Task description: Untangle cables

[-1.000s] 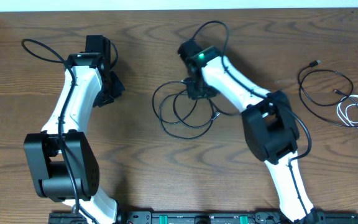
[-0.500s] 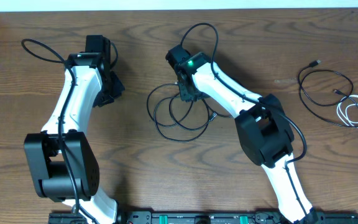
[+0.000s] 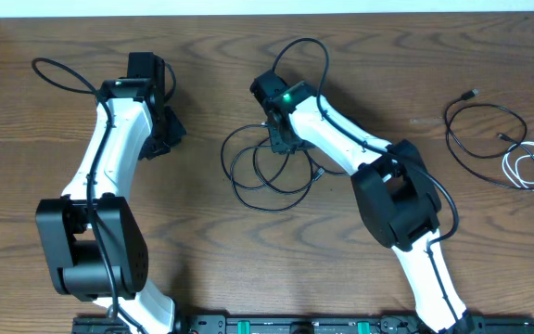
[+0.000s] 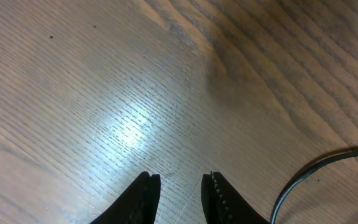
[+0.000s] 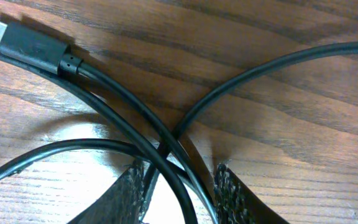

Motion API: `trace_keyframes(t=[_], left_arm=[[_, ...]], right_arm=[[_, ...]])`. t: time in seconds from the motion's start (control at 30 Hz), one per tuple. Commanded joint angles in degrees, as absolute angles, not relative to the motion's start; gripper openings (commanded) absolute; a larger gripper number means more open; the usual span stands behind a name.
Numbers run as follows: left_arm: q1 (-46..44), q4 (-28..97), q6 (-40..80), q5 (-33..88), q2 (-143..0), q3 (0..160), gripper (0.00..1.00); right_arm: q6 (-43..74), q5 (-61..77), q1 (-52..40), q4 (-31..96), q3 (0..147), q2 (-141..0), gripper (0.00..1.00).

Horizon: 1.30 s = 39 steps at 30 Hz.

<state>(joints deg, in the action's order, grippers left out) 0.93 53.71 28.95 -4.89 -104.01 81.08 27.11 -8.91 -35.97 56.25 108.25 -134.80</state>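
Near the middle of the worktop (image 3: 202, 278) the right claw (image 5: 180, 177) stands slightly apart, astride crossing strands of the looped black cable (image 5: 114, 93), and hides the knot from above. The cable's plug (image 5: 23, 42) is in full view. The left claw (image 4: 182, 186) hangs slightly apart, gripping nothing. The white cable (image 3: 532, 169) is coiled, small, at the right edge.

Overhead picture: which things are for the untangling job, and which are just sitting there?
For the job: looped black cable, right gripper straddling it, second black cable, white cable.
Just there: left gripper, open over the table.
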Motion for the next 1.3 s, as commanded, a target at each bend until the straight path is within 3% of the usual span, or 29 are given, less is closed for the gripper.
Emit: trace_keyframes(t=[0.0, 0.43, 0.93, 1.27], left_arm=[[0.89, 53.91, 29.89, -6.04, -104.64, 80.84, 0.28], [0.89, 53.91, 29.91, -6.02, -104.64, 80.84, 0.28], [0.89, 53.89, 29.91, -6.02, -104.64, 80.84, 0.28], [0.89, 53.89, 29.91, -6.02, -104.64, 80.84, 0.29]], right_arm=[[26.02, -8.38, -35.24, 56.40, 106.24, -136.09, 0.01], [9.47, -3.95, -35.11, 61.63, 107.79, -135.96, 0.01], [-2.68, -4.91, -33.19, 73.21, 129.01, -132.55, 0.01], [-2.66, -22.74, -31.86, 70.67, 129.91, -131.55, 0.01]])
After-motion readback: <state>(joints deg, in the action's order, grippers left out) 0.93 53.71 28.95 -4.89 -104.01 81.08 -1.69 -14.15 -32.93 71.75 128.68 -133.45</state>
